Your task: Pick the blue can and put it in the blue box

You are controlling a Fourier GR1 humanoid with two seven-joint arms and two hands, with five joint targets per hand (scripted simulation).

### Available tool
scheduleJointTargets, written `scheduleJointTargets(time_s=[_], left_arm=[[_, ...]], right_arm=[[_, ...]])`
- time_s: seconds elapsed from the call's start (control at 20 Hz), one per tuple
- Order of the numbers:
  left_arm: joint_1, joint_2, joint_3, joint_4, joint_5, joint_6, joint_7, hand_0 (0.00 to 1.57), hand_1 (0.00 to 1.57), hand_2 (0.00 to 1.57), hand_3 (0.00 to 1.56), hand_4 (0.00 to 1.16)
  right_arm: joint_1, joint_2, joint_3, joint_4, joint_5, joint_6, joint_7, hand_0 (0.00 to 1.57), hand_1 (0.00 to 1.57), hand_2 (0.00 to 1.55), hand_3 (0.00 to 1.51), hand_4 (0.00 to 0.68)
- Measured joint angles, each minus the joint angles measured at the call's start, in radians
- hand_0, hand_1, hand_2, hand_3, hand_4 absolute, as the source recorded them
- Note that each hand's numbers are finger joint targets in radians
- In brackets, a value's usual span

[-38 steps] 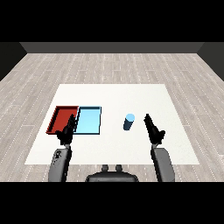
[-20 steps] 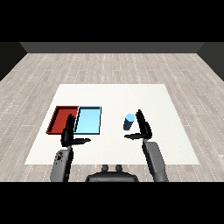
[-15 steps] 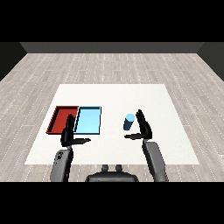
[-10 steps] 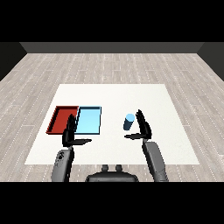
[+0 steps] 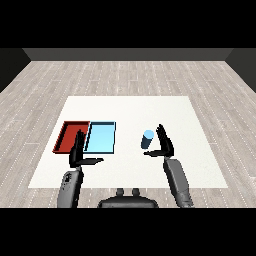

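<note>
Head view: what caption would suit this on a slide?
Right hand open beside the upright blue can, light blue tray waiting to its left.

A bare test room set up for robot trials, not a home or a shop. A plain white table (image 5: 130, 107) stands alone on a grey wood-plank floor (image 5: 125, 75), with dark walls (image 5: 128, 54) at the far side. Nothing else furnishes the room in view.
</note>
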Motion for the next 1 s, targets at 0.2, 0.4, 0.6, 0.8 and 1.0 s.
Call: scheduleJointTargets(time_s=[0.2,0.4,0.6,0.8,1.0], left_arm=[[0.021,0.017,0.015,-0.006,0.014,-0.023,-0.005,0.00,0.00,0.00,0.00,0.00],[0.003,0.010,0.011,0.002,0.019,-0.024,0.010,0.00,0.00,0.00,0.00,0.00],[0.005,0.000,0.002,-0.017,0.008,-0.007,0.021,0.00,0.00,0.00,0.00,0.00],[0.016,-0.004,-0.005,-0.018,-0.009,0.002,0.009,0.00,0.00,0.00,0.00,0.00],[0.025,0.001,0.000,-0.044,0.000,-0.002,0.018,0.00,0.00,0.00,0.00,0.00]], right_arm=[[-0.035,0.007,-0.010,0.087,-0.005,-0.024,-0.020,0.00,0.00,0.00,0.00,0.000],[-0.093,0.005,-0.040,0.167,-0.013,-0.041,-0.014,0.00,0.00,0.00,0.00,0.000],[-0.138,-0.006,-0.067,0.242,-0.024,-0.040,-0.025,0.00,0.00,0.00,0.00,0.000],[-0.184,0.000,-0.085,0.331,-0.031,-0.049,-0.042,0.00,0.00,0.00,0.00,0.000],[-0.218,0.002,-0.089,0.400,-0.059,-0.050,-0.062,0.00,0.00,0.00,0.00,0.000]])
